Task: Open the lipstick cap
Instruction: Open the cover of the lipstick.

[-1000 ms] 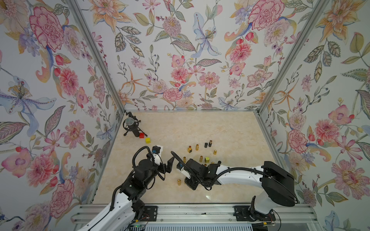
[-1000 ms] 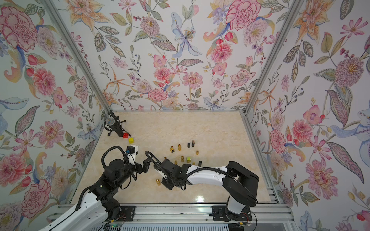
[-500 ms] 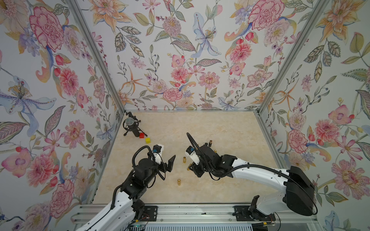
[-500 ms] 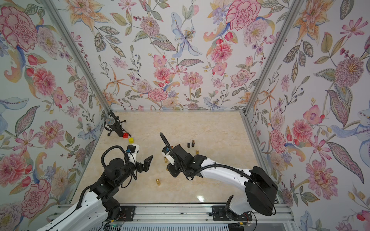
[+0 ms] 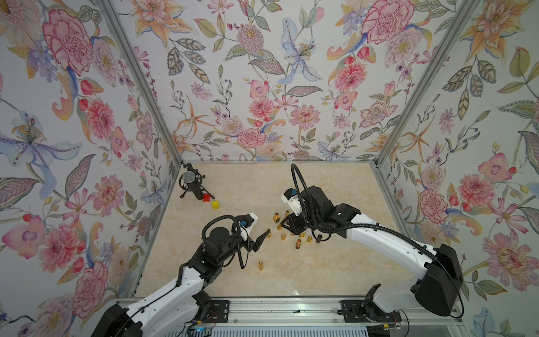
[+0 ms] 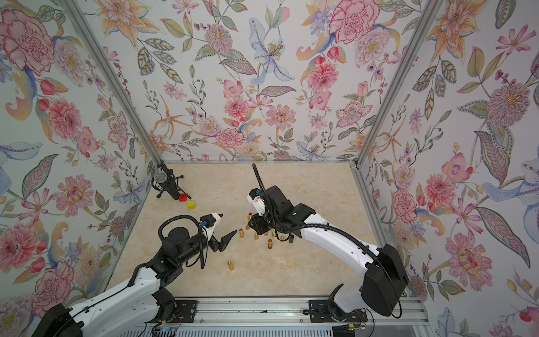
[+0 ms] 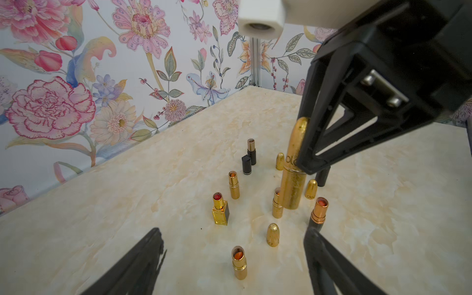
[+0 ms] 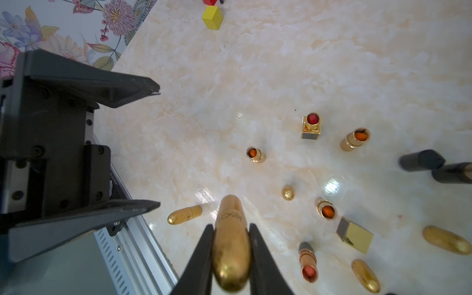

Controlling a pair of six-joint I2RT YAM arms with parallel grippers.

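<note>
The gold bullet-shaped lipstick tube (image 7: pixel 293 184) is clamped by the right gripper (image 8: pixel 231 226); the left gripper (image 7: pixel 232 231) is spread wide, empty.

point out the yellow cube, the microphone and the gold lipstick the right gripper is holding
yellow cube (image 5: pixel 215 204), in a top view, on its top face
microphone (image 5: pixel 189 177), in a top view, on its round mesh head
gold lipstick (image 8: pixel 231 245), in the right wrist view, on its cap
</note>
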